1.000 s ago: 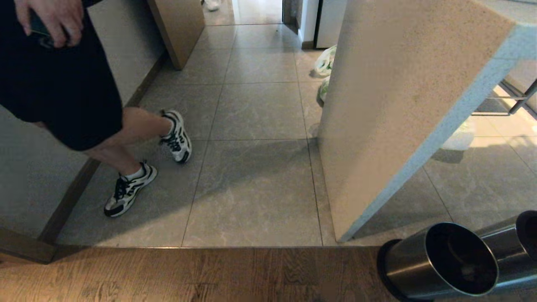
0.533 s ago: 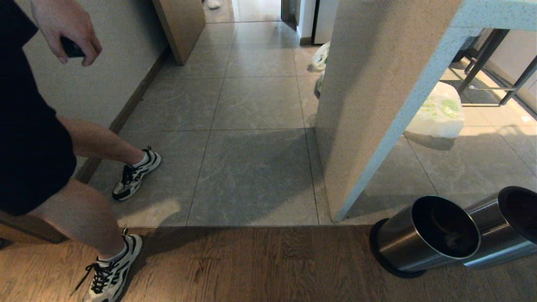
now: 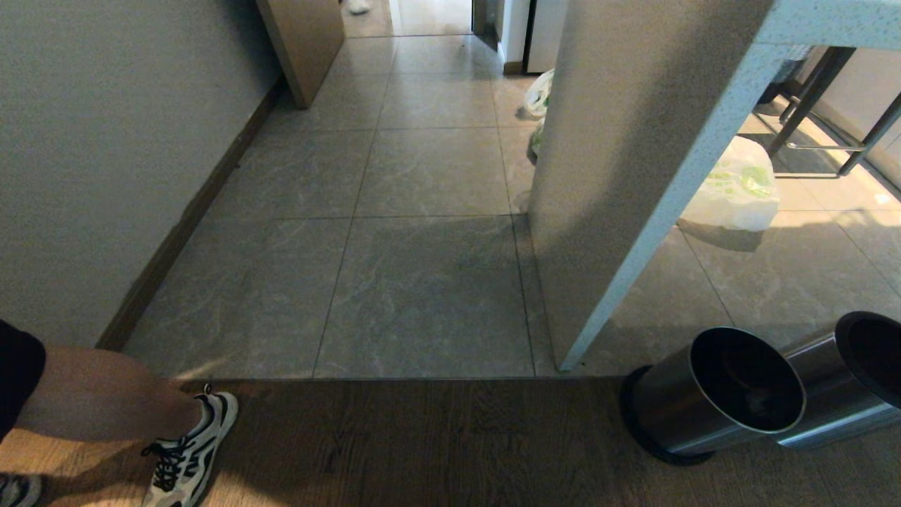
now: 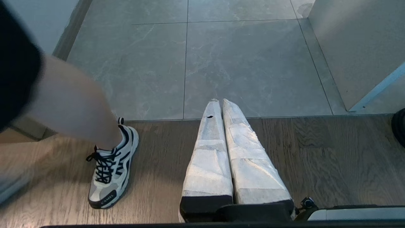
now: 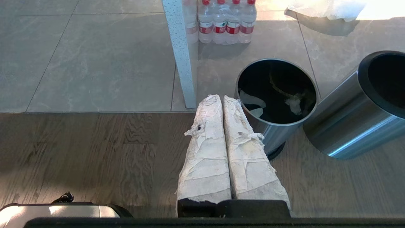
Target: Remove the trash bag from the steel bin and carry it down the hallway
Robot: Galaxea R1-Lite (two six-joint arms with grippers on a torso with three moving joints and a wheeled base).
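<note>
Looking at your target: the small brushed-steel bin [image 5: 277, 104] with its clear plastic liner [image 5: 253, 107] stands just right of the right gripper [image 5: 220, 98], the nearer one; both it and the left gripper [image 4: 220, 101] are empty, jaws closed.

Left gripper [image 4: 220, 103] is hanging parked, pointing forward and down, its white-wrapped fingers [image 4: 208, 152] pressing together along their length. Right gripper [image 5: 220, 98] is sitting in the same pose (wrapping frayed), fingers [image 5: 248, 158] likewise closed, gripping nothing.
</note>
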